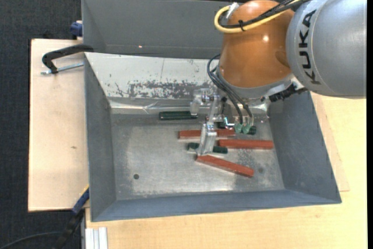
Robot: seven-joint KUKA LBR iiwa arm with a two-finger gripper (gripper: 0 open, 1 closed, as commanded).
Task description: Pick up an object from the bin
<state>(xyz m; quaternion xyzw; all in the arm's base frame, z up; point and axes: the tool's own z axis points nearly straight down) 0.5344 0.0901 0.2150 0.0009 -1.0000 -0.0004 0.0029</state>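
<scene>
Orange wrist cover above the hand, its spread not discernible, low among red-brown sticks

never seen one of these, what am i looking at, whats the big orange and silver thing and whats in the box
This is one picture, taken by a camera that looks down on the box from above and a little to one side. The big silver thing is a robot arm reaching in from the right, and the orange part is a cover on its wrist. At the arm's end is a small metal hand for picking things up. It hangs low inside the grey metal bin. On the bin's floor lie a few thin red-brown sticks, and a dark green stick lies by the back wall. The hand is down among the red-brown ones. I cannot tell whether it holds anything.
</scene>
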